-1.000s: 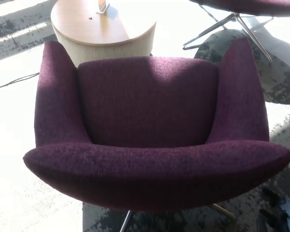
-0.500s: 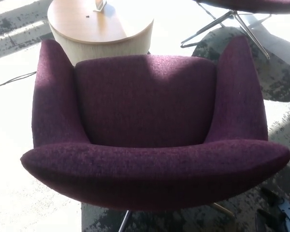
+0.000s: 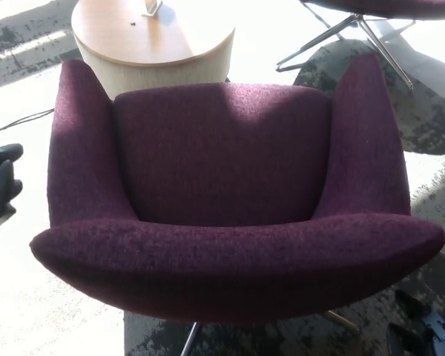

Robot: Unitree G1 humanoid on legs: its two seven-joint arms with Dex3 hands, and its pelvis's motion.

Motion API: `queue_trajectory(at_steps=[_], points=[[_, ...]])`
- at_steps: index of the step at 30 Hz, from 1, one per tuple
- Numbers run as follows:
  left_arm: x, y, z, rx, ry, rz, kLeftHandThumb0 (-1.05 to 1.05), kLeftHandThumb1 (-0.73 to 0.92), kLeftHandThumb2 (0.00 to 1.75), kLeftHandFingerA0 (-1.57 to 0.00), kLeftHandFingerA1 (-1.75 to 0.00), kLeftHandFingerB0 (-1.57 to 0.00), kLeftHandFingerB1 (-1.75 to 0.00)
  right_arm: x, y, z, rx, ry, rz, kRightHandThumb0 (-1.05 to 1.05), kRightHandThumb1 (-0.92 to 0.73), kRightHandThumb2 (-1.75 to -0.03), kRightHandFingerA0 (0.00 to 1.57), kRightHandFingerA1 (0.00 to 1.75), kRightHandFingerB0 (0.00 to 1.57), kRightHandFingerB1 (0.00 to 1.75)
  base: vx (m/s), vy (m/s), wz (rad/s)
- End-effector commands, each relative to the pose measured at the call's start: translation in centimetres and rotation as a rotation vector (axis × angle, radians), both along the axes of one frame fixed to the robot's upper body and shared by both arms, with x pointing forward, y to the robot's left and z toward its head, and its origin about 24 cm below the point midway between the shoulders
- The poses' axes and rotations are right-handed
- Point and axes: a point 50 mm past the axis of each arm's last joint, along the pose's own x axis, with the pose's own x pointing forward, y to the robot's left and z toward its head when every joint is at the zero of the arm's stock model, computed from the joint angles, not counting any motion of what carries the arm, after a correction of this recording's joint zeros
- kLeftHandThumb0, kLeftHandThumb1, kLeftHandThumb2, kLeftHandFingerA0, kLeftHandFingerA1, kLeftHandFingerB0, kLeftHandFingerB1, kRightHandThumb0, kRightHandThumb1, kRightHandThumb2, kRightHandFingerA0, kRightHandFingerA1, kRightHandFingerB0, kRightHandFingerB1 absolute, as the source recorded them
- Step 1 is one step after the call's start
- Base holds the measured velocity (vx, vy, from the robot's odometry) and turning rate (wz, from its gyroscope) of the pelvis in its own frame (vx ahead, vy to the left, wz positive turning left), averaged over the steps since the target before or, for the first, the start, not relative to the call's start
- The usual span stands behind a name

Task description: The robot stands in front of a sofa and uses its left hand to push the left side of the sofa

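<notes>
1. Sofa [image 3: 222, 193], a purple armchair-like seat, fills the middle of the head view with its backrest nearest the camera; a round wooden side table [image 3: 152, 41] stands just beyond its far left corner.
2. Left hand [image 3: 1, 182] sits off the sofa's left arm [image 3: 78, 148], near but apart, so the push should travel rightward into that side.
3. Its fingers are apart, holding and touching nothing.
4. Right hand [image 3: 423, 334] shows only partly below the sofa's right corner; its state cannot be told.
</notes>
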Motion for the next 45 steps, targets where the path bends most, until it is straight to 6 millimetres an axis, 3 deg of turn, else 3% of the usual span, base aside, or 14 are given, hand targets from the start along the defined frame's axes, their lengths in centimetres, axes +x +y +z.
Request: queue_trajectory(at_steps=[1, 27, 28, 29, 30, 31, 32, 33, 34, 36, 37, 38, 40, 45], points=[[-0.2, -0.3, -1.0, 0.004, 0.075, -0.020, -0.91, 0.73, 1.21, 0.00, -0.42, -0.06, -0.39, -0.1, -0.4, 0.2, -0.019, -0.027, -0.011, -0.73, -0.89, -0.68, 0.33, 0.31, 0.27, 0.29, 0.00, 0.000, 0.00], [-1.1, -3.8, -3.4, 0.049, 0.134, -0.185, -0.89, 0.66, 1.08, -0.07, -0.47, -0.11, -0.44, 0.6, 0.2, 0.5, 0.023, -0.051, -0.003, -0.74, -0.87, -0.67, 0.39, 0.33, 0.26, 0.29, 0.00, 0.000, 0.00], [-1.2, -3.8, -3.7, 0.001, 0.146, -0.179, -0.91, 0.60, 1.06, 0.00, -0.36, -0.06, -0.34, 0.6, 0.2, 0.5, 0.018, -0.043, -0.006, -0.78, -0.71, -1.02, 0.33, 0.48, 0.18, 0.42, 0.00, 0.000, 0.00], [-1.3, -3.7, -3.8, -0.031, 0.154, -0.175, -0.91, 0.60, 1.06, 0.00, -0.36, -0.06, -0.34, 0.7, 0.1, 0.5, 0.012, -0.044, -0.005, -0.78, -0.71, -1.02, 0.33, 0.48, 0.18, 0.42, 0.00, 0.000, 0.00], [-1.2, -3.6, -3.8, -0.025, 0.174, -0.168, -0.84, 0.68, 0.63, 0.00, -0.29, -0.06, -0.29, 0.7, 0.1, 0.6, 0.011, -0.046, -0.007, -0.77, -0.86, -0.65, 0.41, 0.32, 0.28, 0.29, 0.00, 0.000, 0.00], [-1.2, -3.6, -3.8, -0.021, 0.179, -0.168, -0.84, 0.47, 0.79, 0.00, -0.36, -0.02, -0.30, 0.8, 0.0, 0.6, 0.007, -0.048, -0.004, -0.77, -0.87, -0.67, 0.41, 0.33, 0.27, 0.29, 0.00, 0.000, 0.00], [-1.3, -3.5, -3.8, -0.020, 0.174, -0.172, -0.84, 0.47, 0.79, 0.00, -0.36, -0.02, -0.30, 0.8, 0.0, 0.7, 0.002, -0.048, 0.000, -0.77, -0.87, -0.67, 0.41, 0.33, 0.27, 0.29, 0.00, 0.000, 0.00], [-1.3, -3.4, -3.8, -0.022, 0.175, -0.175, -0.82, 0.60, 0.58, 0.00, -0.34, -0.03, -0.28, 0.9, 0.0, 0.7, 0.009, -0.057, -0.002, -0.76, -0.87, -0.67, 0.41, 0.33, 0.29, 0.29, 0.00, 0.000, 0.00], [-1.3, -3.3, -3.9, -0.029, 0.184, -0.174, -0.86, 0.48, 0.93, 0.00, -0.32, 0.00, -0.23, 0.9, 0.1, 0.7, 0.028, -0.060, -0.007, -0.78, -0.85, -0.64, 0.41, 0.32, 0.29, 0.29, 0.00, 0.000, 0.00], [-1.4, -3.1, -4.0, -0.036, 0.201, -0.164, -0.85, 0.47, 0.93, 0.00, -0.31, 0.00, -0.23, 0.9, 0.2, 0.7, 0.035, -0.056, -0.011, -0.77, -0.86, -0.67, 0.42, 0.33, 0.29, 0.30, 0.00, 0.000, 0.00], [-1.5, -3.0, -4.0, -0.053, 0.205, -0.154, -0.90, 0.46, 0.79, 0.00, -0.23, -0.02, -0.21, 0.9, 0.2, 0.7, 0.038, -0.056, -0.010, -0.78, -0.86, -0.65, 0.43, 0.33, 0.29, 0.29, 0.00, 0.000, 0.00], [-1.7, -2.8, -4.1, -0.067, 0.211, -0.149, -0.91, 0.54, 0.97, 0.00, -0.27, -0.01, -0.22, 0.9, 0.2, 0.6, 0.033, -0.053, -0.009, -0.79, -0.87, -0.66, 0.43, 0.33, 0.28, 0.29, 0.00, 0.000, 0.00], [-1.9, -2.6, -4.4, -0.083, 0.225, -0.141, -0.97, 0.58, 0.97, 0.00, -0.24, 0.00, -0.20, 0.9, 0.3, 0.6, 0.025, -0.050, -0.010, -0.79, -0.87, -0.66, 0.42, 0.33, 0.28, 0.29, 0.00, 0.000, 0.00], [-2.0, -2.3, -4.6, -0.066, 0.240, -0.119, -0.83, 0.60, 1.01, 0.00, -0.34, -0.05, -0.33, 1.2, 0.3, 0.7, 0.031, -0.053, -0.002, -0.78, -0.86, -0.67, 0.42, 0.33, 0.27, 0.29, 0.00, 0.000, 0.00]])
